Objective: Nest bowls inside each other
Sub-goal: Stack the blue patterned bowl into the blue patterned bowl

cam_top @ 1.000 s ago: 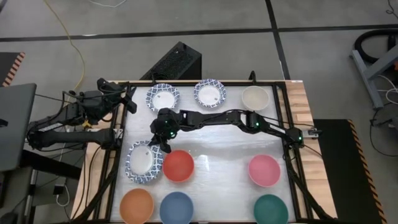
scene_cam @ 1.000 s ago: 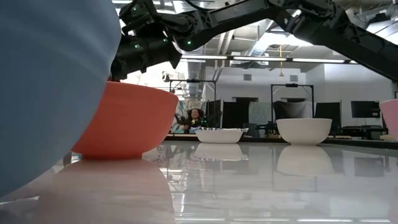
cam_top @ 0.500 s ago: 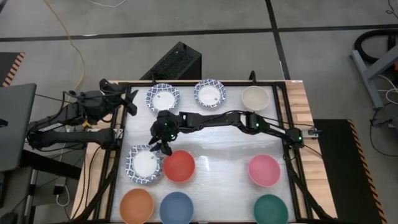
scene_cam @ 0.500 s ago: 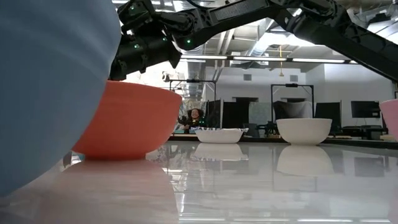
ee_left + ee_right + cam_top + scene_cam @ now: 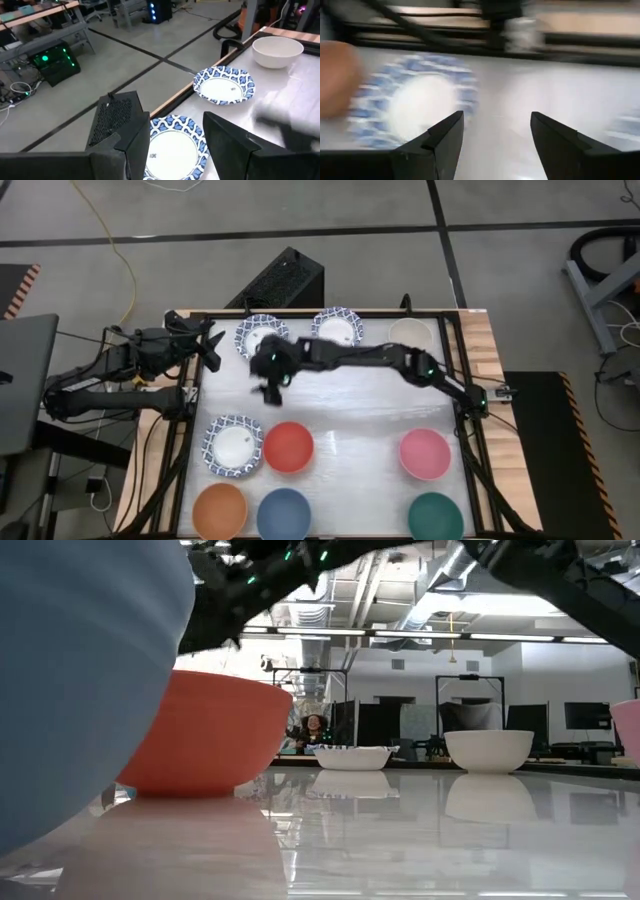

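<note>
right end effector point(image 5: 268, 388): fingers spread, holding nothing, over bare desk left of centre in the high view, below the upper-left patterned bowl; blurred in that view
left end effector point(image 5: 213, 346): at the desk's upper-left edge in the high view, fingers apart, nothing between them, just left of the upper-left patterned bowl
desk point(image 5: 350, 420): pale glossy top, fills the middle of the high view
patterned bowls: one upper left point(image 5: 257, 332), one upper centre point(image 5: 339, 326), partly under the right arm; one lower left point(image 5: 233, 445), touching or just beside the red bowl; can't tell if another is nested in it
beige bowl point(image 5: 409, 331): upper right of the desk, alone
red bowl point(image 5: 288, 447): lower row, right of the lower-left patterned bowl
pink bowl point(image 5: 425, 453): right side, alone
orange bowl point(image 5: 220, 510): bottom left
blue bowl point(image 5: 284, 513): bottom, just right of orange
dark green bowl point(image 5: 436, 517): bottom right
low view: red bowl at left, patterned and beige bowls mid-frame far back
</note>
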Robot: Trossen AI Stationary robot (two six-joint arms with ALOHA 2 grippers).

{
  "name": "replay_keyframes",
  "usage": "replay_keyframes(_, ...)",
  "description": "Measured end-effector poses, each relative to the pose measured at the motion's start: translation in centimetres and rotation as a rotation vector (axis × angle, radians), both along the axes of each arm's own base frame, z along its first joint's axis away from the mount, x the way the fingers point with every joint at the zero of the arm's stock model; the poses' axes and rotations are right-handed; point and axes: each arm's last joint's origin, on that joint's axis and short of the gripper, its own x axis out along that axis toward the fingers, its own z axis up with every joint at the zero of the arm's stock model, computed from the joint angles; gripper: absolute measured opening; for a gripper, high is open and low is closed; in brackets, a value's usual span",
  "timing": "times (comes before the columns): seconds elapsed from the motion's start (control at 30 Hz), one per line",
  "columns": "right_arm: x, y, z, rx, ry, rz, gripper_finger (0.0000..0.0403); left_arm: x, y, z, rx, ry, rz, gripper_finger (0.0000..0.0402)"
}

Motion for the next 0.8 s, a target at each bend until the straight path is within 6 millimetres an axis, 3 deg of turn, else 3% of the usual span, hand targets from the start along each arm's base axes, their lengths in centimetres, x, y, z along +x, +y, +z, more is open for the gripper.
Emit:
replay_keyframes(0.1,-1.7,-1.4,1.0,-0.132,0.110,-0.099,0.0253,0.7,0.0,-1.0,-0.023,0.056,-0.058,0.0174)
replay_keyframes(0.27,-3.9,-2.4,-0.6,-0.185,0.372,-0.044,0.0253,2.6,0.4,-3.5,-0.035,0.198,-0.095,0.0174)
replay_keyframes(0.43,-7.9,-1.5,3.2,-0.290,0.520,0.006,0.0253,5.4,1.3,-6.9,0.018,0.406,-0.136,0.0174)
replay_keyframes(0.53,-9.6,-1.3,4.4,-0.287,0.584,0.007,0.0253,6.6,2.5,-7.9,0.039,0.495,-0.109,0.0174)
replay_keyframes(0.8,-15.6,-0.5,9.5,-0.229,0.672,-0.031,0.0243,8.7,5.2,-11.0,-0.129,0.598,-0.171,0.0174)
